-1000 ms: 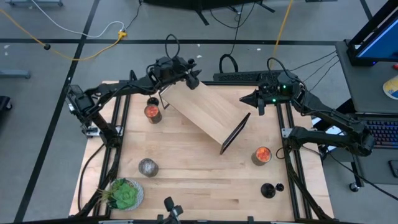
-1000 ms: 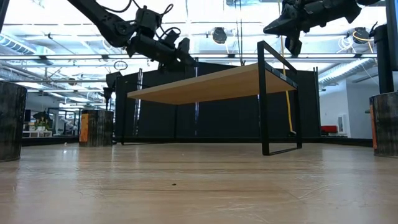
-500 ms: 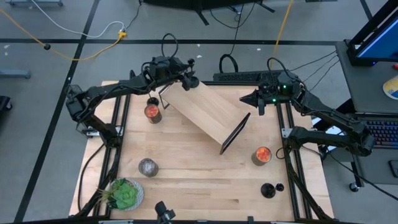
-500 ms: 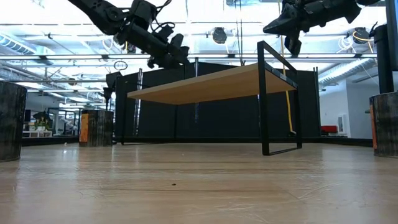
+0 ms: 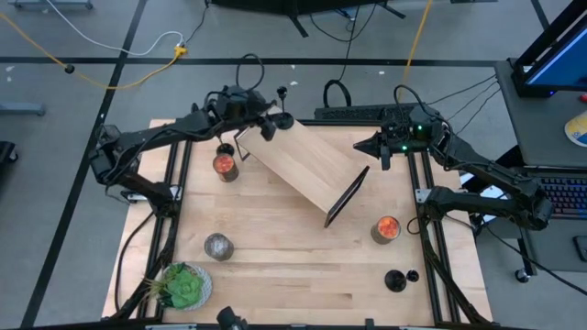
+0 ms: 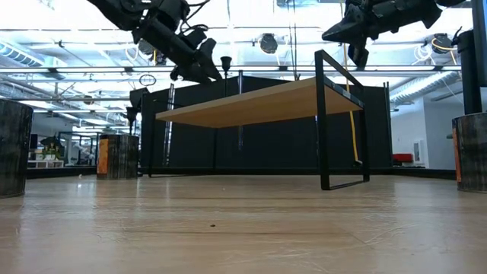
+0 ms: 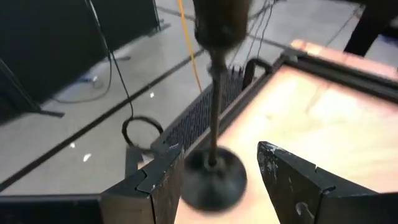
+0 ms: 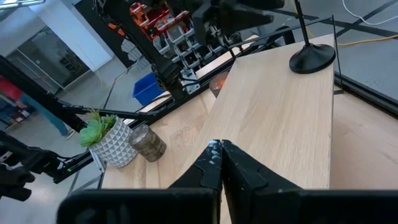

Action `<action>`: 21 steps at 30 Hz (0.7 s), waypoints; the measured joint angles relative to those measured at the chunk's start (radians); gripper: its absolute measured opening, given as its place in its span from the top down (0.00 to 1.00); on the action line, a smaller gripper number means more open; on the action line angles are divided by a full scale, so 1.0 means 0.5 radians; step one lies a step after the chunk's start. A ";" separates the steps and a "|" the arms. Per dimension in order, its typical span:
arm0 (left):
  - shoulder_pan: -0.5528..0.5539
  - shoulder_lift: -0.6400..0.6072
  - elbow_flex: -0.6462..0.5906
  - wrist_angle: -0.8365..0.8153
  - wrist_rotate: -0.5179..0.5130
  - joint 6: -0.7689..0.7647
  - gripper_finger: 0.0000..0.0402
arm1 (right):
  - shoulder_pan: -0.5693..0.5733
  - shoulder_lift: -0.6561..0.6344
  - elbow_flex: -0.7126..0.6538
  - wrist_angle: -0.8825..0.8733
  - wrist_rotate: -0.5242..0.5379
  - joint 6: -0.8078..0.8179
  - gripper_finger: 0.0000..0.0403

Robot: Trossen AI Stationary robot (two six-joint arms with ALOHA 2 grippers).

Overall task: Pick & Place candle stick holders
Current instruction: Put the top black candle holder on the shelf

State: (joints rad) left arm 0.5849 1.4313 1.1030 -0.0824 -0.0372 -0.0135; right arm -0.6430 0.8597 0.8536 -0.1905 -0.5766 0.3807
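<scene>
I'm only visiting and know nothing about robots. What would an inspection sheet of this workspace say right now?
Surface: wooden table, with a small wooden shelf on black legs standing on it.
Job's things: one candle stick holder upright on the shelf's far corner; one more holder on the table near the front right, another at the back left beside an orange jar.
Clutter: two orange jars, a grey jar, a potted plant.
Hands: left hand open, fingers either side of the shelf-top holder, not gripping; right hand shut, empty, above the shelf.
Cables: yellow cable on the floor; black cables behind the table.
Surroundings: keyboard on a desk to the right.
</scene>
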 joint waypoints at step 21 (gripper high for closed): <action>-0.174 -0.547 0.000 -0.808 -0.171 -0.182 0.47 | -0.064 -0.027 0.000 -0.001 0.029 -0.156 1.00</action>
State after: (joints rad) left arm 0.4977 1.1577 1.1030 -0.4863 -0.1225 -0.1043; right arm -0.6752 0.8460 0.8536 -0.1913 -0.5622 0.3025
